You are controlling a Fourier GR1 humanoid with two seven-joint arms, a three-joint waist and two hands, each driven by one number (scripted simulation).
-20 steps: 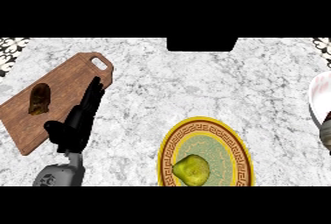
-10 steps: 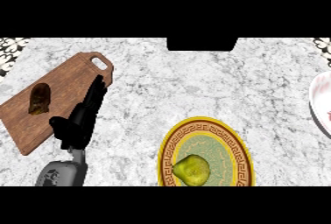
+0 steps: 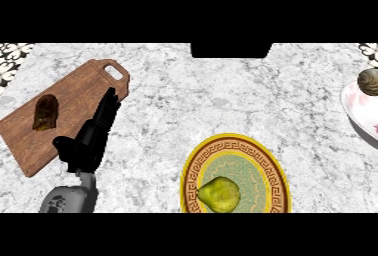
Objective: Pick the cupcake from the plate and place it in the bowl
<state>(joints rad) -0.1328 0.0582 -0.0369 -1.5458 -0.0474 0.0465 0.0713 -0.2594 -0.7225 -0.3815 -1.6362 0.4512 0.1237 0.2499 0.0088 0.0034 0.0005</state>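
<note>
- Left hand (image 3: 87, 142) is lying with fingers (image 3: 107, 107) straight and close together, holding nothing, tips over the cutting board (image 3: 74, 92); the right hand is not showing.
- Cupcake (image 3: 219, 194), appearing as a yellow-green lump, is sitting on the plate (image 3: 190, 172), well right of those fingers and nearer the robot.
- Risk: the bowl (image 3: 362, 112) is lying far right of the fingers and partly out of view, so a long carry may be clipping its rim.
- Against the earlier frame, the fingers are barely shifting; a round grey-brown shape (image 3: 369, 80) is showing higher.

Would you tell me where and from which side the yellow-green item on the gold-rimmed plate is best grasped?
I would take the yellow-green item across its rounded middle, fingers on one side and thumb on the other, coming straight down from above. It sits alone on the shallow plate, so both sides look free.
</note>
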